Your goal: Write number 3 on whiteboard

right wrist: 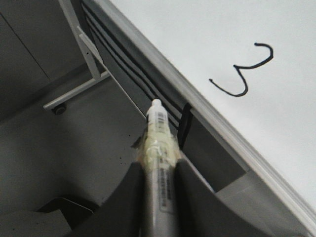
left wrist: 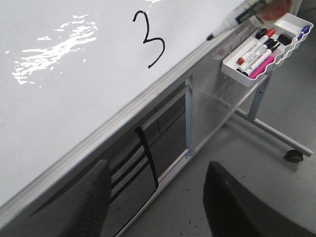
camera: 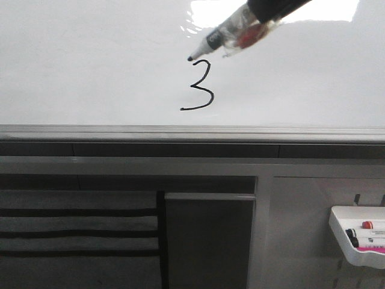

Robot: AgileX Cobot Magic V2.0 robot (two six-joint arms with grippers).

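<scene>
Clamping a marker (camera: 225, 37) slanting tip-down-left, the right end effector (right wrist: 159, 173) hovers above the number 3 (camera: 200, 85).

Right claw (right wrist: 158, 173) clamps a marker (right wrist: 159, 138); left claw (left wrist: 155, 197) seemingly spread wide, holding nothing

place: I read it as lab/office-type room
cues: whiteboard (left wrist: 74, 103) on wheeled stand (left wrist: 295, 156), marker tray (left wrist: 266, 47), grey speckled floor (left wrist: 237, 148)

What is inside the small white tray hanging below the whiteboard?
The tray holds several markers with red, black and blue caps, plus something pink. What lies beneath them is hidden.
</scene>
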